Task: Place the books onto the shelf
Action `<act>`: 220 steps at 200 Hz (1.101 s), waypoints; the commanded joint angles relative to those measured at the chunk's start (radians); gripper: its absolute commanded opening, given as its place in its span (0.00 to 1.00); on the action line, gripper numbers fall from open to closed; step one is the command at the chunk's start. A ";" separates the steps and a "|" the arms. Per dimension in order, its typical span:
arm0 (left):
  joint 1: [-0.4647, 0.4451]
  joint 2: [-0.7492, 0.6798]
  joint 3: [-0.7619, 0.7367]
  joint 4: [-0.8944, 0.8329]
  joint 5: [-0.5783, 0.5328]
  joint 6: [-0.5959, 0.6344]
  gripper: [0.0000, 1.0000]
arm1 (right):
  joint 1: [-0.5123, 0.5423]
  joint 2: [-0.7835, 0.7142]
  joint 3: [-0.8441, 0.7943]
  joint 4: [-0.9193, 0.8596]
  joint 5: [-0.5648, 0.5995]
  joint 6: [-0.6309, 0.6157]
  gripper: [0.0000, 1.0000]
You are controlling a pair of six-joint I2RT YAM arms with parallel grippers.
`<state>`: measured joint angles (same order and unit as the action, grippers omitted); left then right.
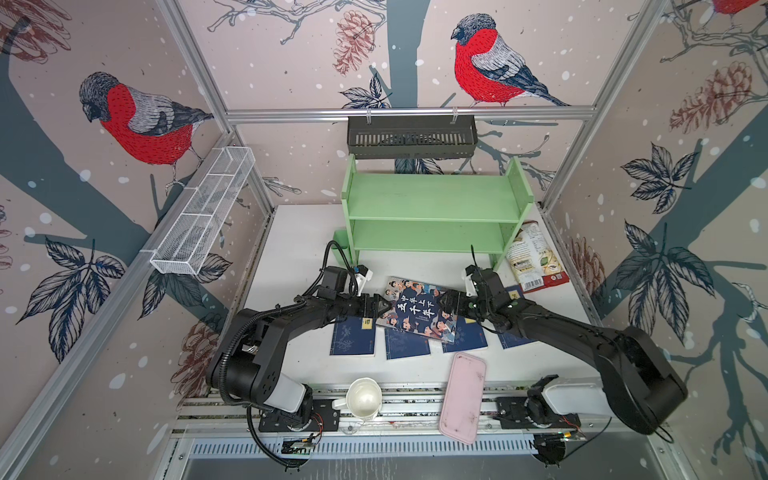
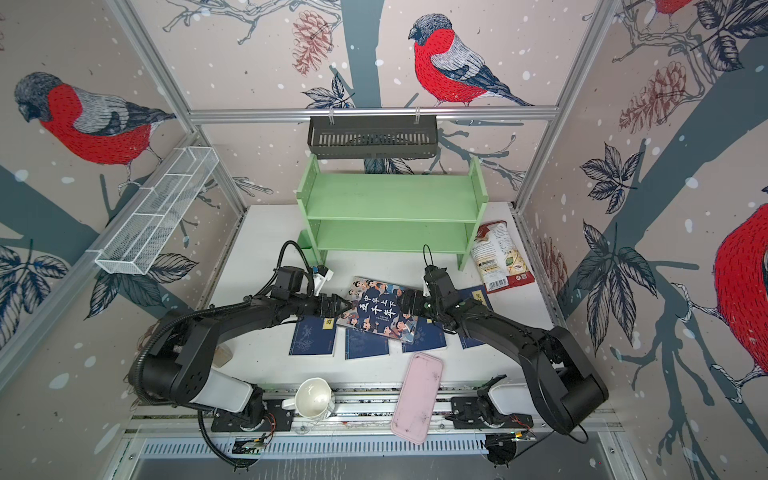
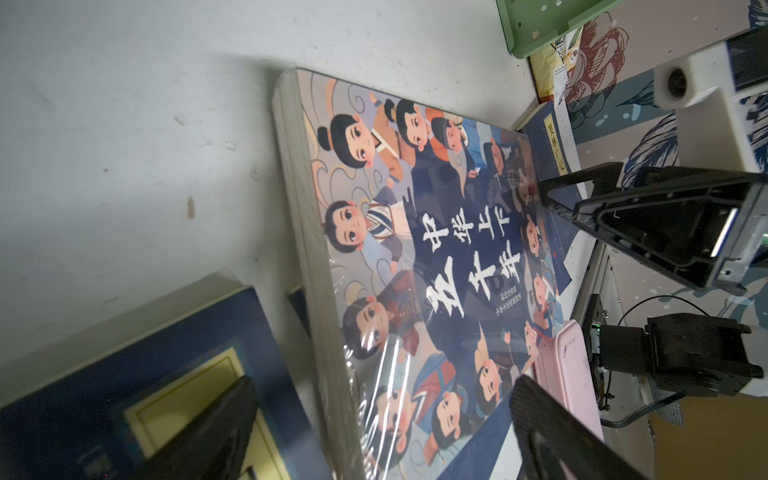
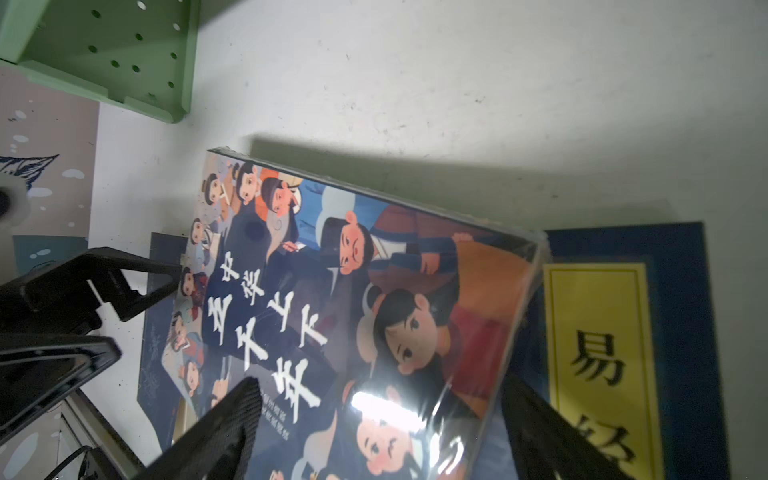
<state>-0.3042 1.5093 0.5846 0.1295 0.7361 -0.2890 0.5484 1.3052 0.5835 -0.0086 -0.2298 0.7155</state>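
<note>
One cartoon book [image 1: 419, 309] lay over the middle two of four navy books [image 1: 352, 338] in front of the one green shelf [image 1: 432, 199], the left gripper [image 1: 386, 305] and the right gripper [image 1: 444, 301] both spread wide open at its opposite edges.

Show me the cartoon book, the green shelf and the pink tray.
cartoon book [image 1: 419, 309]: in a top view, middle of its cover.
green shelf [image 1: 432, 197]: in a top view, its upper board.
pink tray [image 1: 462, 398]: in a top view, its flat middle.

Shelf [image 1: 432, 199]: light green. Small books [image 1: 352, 340]: navy, yellow labels. Large book [image 1: 419, 309]: cartoon figures, white characters. Tray [image 1: 463, 399]: pink.
</note>
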 commanded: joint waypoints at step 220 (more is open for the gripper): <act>-0.011 -0.022 -0.007 -0.012 0.075 -0.004 0.86 | 0.592 -0.231 -0.194 0.164 0.294 0.805 0.91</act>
<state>-0.3126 1.4868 0.5770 0.0925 0.7853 -0.2672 1.1404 1.0382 0.3782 0.0822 0.0067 1.4578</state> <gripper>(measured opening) 0.857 0.919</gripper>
